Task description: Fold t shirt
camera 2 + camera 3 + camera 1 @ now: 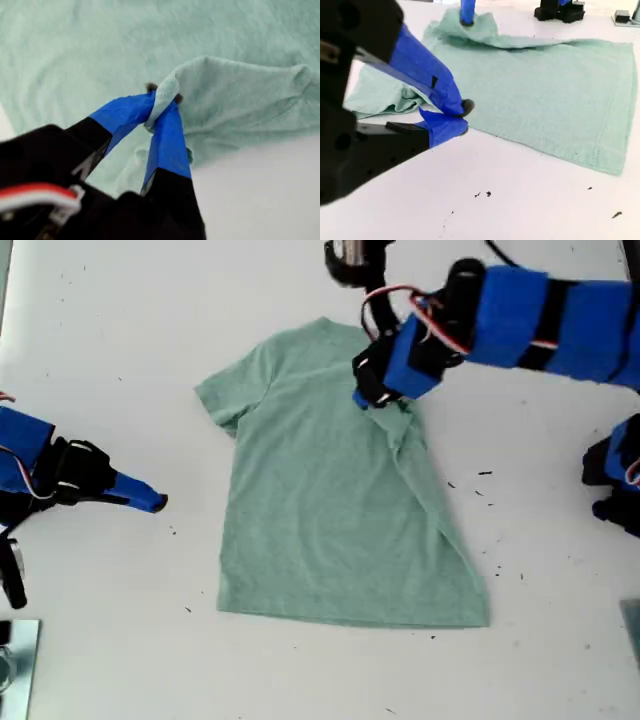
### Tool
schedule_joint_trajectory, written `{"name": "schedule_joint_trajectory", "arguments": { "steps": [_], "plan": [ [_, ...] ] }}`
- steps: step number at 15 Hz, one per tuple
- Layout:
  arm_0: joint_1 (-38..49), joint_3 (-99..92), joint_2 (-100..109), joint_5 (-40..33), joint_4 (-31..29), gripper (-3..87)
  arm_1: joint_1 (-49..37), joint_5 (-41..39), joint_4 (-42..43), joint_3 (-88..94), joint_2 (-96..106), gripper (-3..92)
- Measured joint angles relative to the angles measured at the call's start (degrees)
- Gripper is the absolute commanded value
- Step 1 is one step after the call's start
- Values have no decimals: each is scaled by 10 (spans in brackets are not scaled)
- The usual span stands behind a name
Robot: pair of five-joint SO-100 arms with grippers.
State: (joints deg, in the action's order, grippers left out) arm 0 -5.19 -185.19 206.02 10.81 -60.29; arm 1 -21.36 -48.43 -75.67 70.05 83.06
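Sage-green t shirt point(330, 520) flat on white table point(100, 640), one sleeve folded inward. My first tool point(162, 107) pinches sleeve cloth tight. My second tool point(455, 117) nearly closed, empty, beside shirt edge. Step: first side fold. Next probably: release, fold other sleeve point(228, 390).

White table point(120, 660) with scattered dark specks point(484, 474); a metallic object point(15, 655) at the exterior view's lower-left corner.

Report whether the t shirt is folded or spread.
Partly folded: the t shirt has one sleeve side turned onto its body, pinched by my first gripper; the rest lies flat.
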Motion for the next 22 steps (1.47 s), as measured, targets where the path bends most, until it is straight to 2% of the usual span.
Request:
{"name": "schedule_joint_trajectory", "arguments": {
  "steps": [1, 3, 5, 9, 11, 12, 14, 15, 17, 19, 22],
  "plan": [
    [0, 0, 0, 3, 0, -1, -3, 14, 23, 0, -37, 240],
    [0, 0, 0, 4, 0, -1, 6, 25, 16, -24, -60, 244],
    [0, 0, 0, 4, 0, -1, 21, 38, -74, -76, -31, 230],
    [0, 0, 0, 4, 0, -1, 49, 70, -165, -37, 217, 208],
    [0, 0, 0, 4, 0, -1, 73, 93, -159, 102, 350, 114],
    [0, 0, 0, 4, 0, -1, 75, 112, -120, 217, 430, 35],
    [1, 0, 0, 4, 0, -1, 62, 156, 4, 526, 641, 22],
    [1, 0, 0, 4, 0, -1, 53, 182, 31, 689, 765, 22],
    [6, 0, 0, 4, 0, -1, 50, 221, 3, 938, 993, 22],
    [19, 1, 0, 5, 3, -2, 50, 233, -33, 1027, 1140, 22],
    [45, 61, -82, 5, 46, -2, 51, 237, -39, 1041, 1160, 22]
  ]
}}
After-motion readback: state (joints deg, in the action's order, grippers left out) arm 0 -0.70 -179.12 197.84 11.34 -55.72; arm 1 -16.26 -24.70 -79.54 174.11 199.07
